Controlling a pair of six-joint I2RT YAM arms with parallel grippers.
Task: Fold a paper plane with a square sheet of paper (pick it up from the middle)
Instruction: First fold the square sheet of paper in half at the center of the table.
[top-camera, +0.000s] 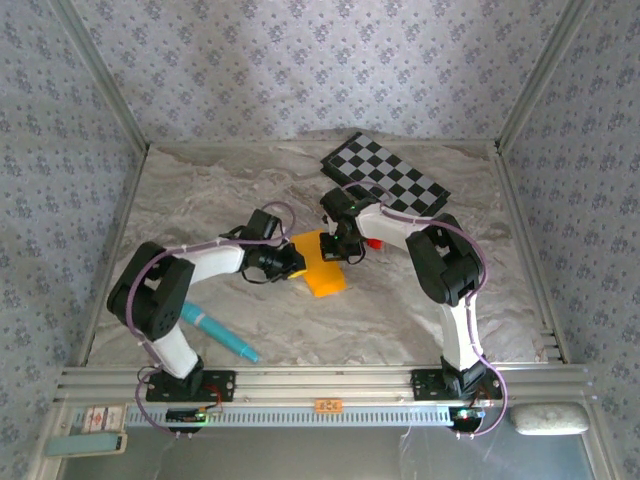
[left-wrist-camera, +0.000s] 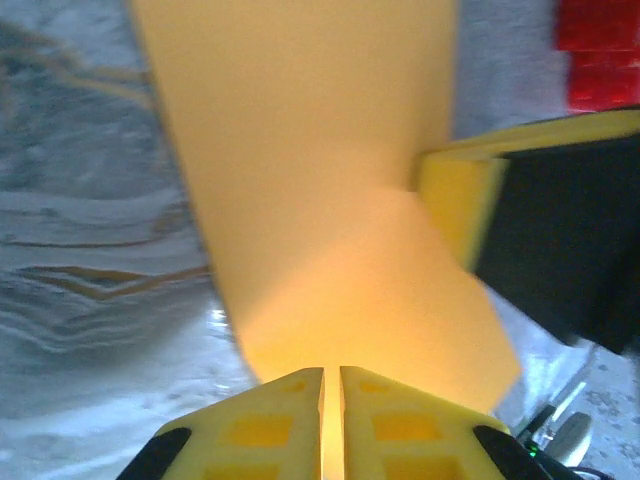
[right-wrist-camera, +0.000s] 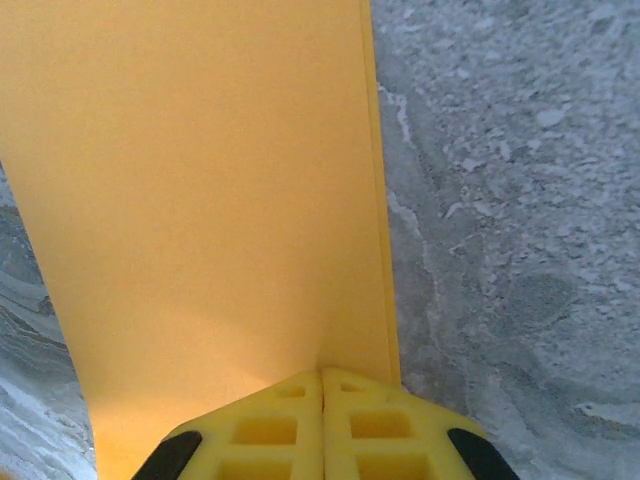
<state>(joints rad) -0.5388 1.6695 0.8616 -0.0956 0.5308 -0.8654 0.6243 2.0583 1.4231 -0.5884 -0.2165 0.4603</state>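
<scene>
Top view, risk: the right arm presses the sheet of paper (top-camera: 324, 268) down on the middle of the bench (top-camera: 200, 200), with the left over it. If the left grips it too and they pull apart or twist out of step, I judge the thin sheet could tear or crease in the wrong place.
Top view, left end effector (top-camera: 297, 262): at the sheet's left edge, its opening too small to read here.
Top view, right end effector (top-camera: 343, 250): at the sheet's far right corner, just beside the red block (top-camera: 373, 243). A stray sweep could knock that block.
Top view, surroundings: the checkerboard (top-camera: 385, 176) lies well behind and the teal pen (top-camera: 222, 334) near the left base.
Left wrist view, risk: the jaws don't hold the paper yet; with a grip right at its edge, a light tug may let it slip out.
Left wrist view, left end effector: jaws closed to a thin slit, over the folded sheet's near edge.
Left wrist view, right end effector: its yellow pad presses on the sheet's right side.
Right wrist view, risk: layers look stacked along the right edge, and an uneven pull might shift them and skew the fold.
Right wrist view, right end effector: jaws pressed together, pushing down on the sheet. The paper stretches away on the bench.
</scene>
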